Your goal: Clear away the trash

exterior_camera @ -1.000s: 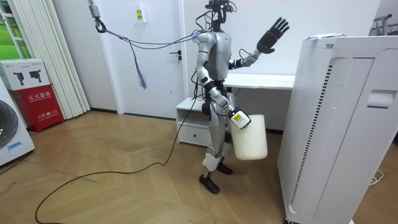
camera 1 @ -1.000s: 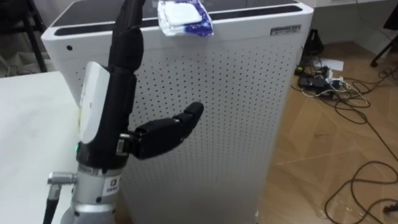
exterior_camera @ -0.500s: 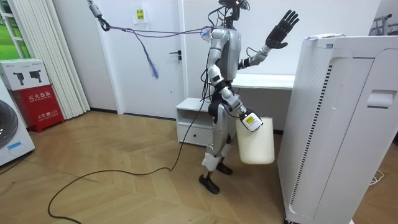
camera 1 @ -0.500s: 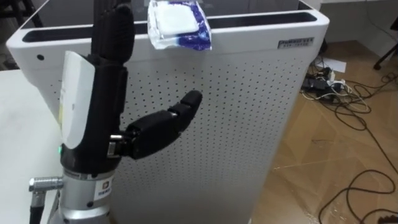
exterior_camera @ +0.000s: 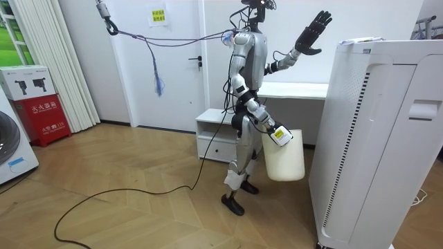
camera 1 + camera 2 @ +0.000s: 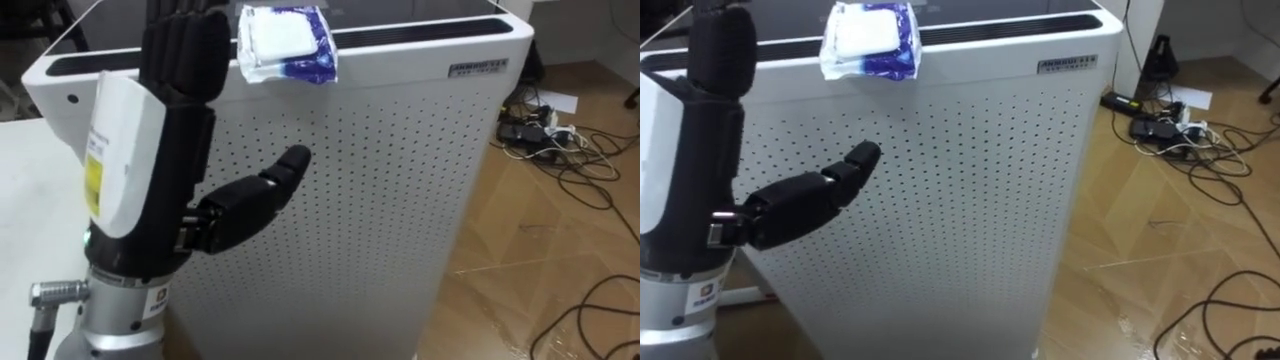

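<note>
A crumpled white and blue packet lies on the top front edge of a tall white perforated appliance. My left hand is raised in front of the appliance, to the left of the packet and a little short of it. It is open, with fingers straight up and the thumb sticking out to the right. In the room view I stand facing the appliance with the left hand held high. My right hand hangs low at my side and carries a white bin off the floor.
A white table stands at my left, beside the appliance. Cables and a power strip lie on the wooden floor to the right. A low white shelf stands behind me against the wall.
I have leaned closer to the appliance, and the bin has swung forward with me. The left hand has stayed raised and come nearer to the packet.
</note>
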Controlling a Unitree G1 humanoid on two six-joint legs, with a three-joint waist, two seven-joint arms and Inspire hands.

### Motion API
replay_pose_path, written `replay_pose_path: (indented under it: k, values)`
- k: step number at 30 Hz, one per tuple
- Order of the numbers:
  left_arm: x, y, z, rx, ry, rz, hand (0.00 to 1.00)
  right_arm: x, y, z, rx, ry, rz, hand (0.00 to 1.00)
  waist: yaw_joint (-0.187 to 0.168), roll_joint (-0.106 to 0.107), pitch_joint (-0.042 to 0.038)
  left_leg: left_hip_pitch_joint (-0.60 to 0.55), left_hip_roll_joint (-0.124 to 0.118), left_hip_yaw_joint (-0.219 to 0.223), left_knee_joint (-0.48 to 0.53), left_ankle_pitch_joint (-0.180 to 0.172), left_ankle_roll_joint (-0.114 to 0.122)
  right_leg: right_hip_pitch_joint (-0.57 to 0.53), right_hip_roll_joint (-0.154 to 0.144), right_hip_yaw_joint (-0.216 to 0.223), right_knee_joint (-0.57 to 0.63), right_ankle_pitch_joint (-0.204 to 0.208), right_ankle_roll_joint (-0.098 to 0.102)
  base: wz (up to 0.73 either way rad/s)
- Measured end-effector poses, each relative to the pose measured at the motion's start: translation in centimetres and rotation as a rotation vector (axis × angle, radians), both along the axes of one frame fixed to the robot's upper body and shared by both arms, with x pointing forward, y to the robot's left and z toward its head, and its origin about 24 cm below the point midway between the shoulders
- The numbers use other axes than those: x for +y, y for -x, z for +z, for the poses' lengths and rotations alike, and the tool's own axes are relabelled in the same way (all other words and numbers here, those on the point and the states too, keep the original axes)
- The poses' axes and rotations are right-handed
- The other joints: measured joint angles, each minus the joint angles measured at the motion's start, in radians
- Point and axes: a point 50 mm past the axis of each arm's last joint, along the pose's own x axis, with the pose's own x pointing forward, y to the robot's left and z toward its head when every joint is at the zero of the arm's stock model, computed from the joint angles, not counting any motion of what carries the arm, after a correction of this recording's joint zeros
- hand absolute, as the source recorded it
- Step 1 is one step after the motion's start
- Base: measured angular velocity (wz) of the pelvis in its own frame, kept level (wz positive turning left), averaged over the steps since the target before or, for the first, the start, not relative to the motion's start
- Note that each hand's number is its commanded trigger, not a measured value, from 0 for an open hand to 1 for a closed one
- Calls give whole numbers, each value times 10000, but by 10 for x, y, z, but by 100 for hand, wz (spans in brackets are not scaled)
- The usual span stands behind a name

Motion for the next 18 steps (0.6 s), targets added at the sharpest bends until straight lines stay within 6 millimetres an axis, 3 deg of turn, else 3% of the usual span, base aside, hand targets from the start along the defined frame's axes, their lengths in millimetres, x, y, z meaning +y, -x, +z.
replay_pose_path:
  k: [7,18]
  values:
    - [2,-4,-1,303,-290,488,0,-3,2,2,-96,134,-19,100,-328,276,-19,163,1,32,-110,2,0,129,-3,16,-77,1,0,0]
    - [4,-8,-3,665,-550,935,0,-5,4,4,-64,381,118,100,-419,292,-19,195,13,109,-148,8,-6,115,-1,70,-66,1,0,-2]
